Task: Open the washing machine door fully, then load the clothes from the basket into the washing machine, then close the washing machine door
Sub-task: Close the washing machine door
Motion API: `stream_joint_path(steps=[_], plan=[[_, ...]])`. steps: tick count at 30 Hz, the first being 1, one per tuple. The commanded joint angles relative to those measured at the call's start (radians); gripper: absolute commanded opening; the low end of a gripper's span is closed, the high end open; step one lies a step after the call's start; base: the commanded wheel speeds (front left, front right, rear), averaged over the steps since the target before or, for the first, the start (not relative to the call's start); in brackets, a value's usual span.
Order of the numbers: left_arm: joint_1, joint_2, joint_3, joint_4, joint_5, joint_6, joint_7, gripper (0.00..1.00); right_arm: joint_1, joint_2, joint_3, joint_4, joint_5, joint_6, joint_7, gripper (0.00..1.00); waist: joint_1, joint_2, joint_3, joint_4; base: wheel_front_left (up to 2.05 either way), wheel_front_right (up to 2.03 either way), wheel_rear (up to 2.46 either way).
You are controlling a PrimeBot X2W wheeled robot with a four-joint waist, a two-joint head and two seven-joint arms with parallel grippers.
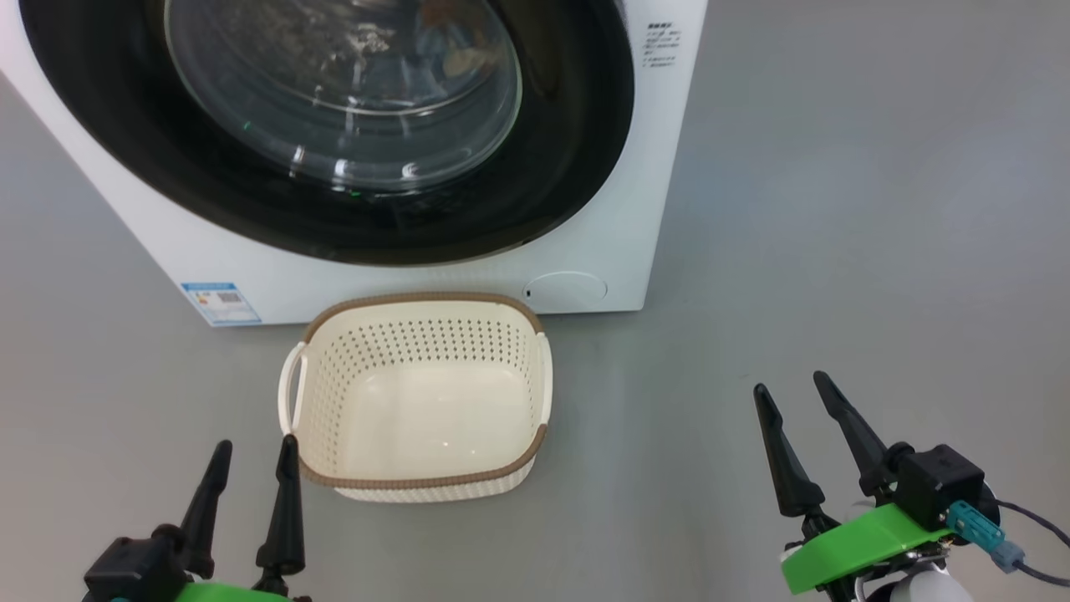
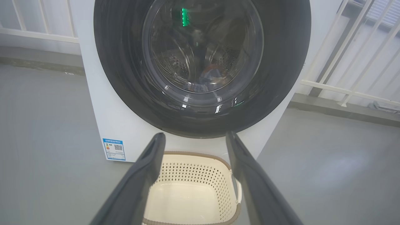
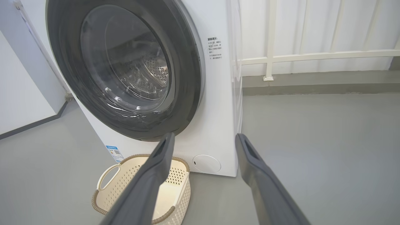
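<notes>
Directly ahead, on grey floor (image 1: 836, 251): white boxy front-loading washing machine (image 1: 585, 242), with large round door (image 1: 577, 125) of glossy black rim and clear bulging glass bowl (image 1: 351, 100) lying flush against cabinet, apparently latched. Behind glass bowl, low in perforated steel drum (image 3: 153, 72): light blue fabric with orange print (image 2: 212, 72), dim and only partly legible. Just before machine: small cream perforated plastic basket with brown woven-look rim (image 1: 418, 298), holding nothing. Just beside basket's near left corner: left gripper (image 1: 257, 445), fingers spread, carrying nothing. Well apart to the right: right gripper (image 1: 790, 383), likewise spread and bare.

Handling, as judged:
- Treat door as rigid and fairly heavy, swinging on one hinge; hinge side not determinable. Expect slippery rim; hook outer edge rather than pinch face, and avoid pressing glass bowl.
- Treat fabric as light and limp; pinch a raised fold.
- Treat basket as light, stiff, apt to slide on floor; take by side handle (image 1: 290, 380).
</notes>
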Motion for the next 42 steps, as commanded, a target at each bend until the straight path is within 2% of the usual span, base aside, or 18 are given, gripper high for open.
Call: stream_joint_path(steps=[1,8,13,25,42], plan=[[-0.001,0.021,0.034,-0.016,0.021,-0.002,-0.006,1.00,0.012,0.006,0.023,-0.037,0.002,-0.006,-0.002,1.00,0.0000,0.0000,-0.036,-0.031,0.00,0.00,0.00],[0.037,0.020,0.048,-0.009,0.045,-0.002,-0.006,1.00,0.065,0.006,0.006,-0.044,0.013,-0.006,-0.002,1.00,0.0000,0.0000,-0.086,-0.051,0.00,0.00,0.00],[0.063,0.006,0.095,-0.002,0.093,-0.002,-0.006,1.00,0.096,0.006,-0.024,-0.059,-0.005,-0.006,-0.002,1.00,0.0000,0.0000,-0.108,-0.055,0.00,0.00,0.00],[0.077,-0.017,0.119,-0.004,0.124,-0.002,-0.006,1.00,0.123,0.006,-0.099,-0.079,0.028,-0.006,-0.002,1.00,0.0000,0.0000,-0.118,-0.053,0.00,0.00,0.00],[0.074,-0.022,0.124,-0.005,0.127,-0.002,-0.006,1.00,0.122,0.006,-0.080,-0.071,0.030,-0.006,-0.002,1.00,0.0000,0.0000,-0.117,-0.040,0.00,0.00,0.00]])
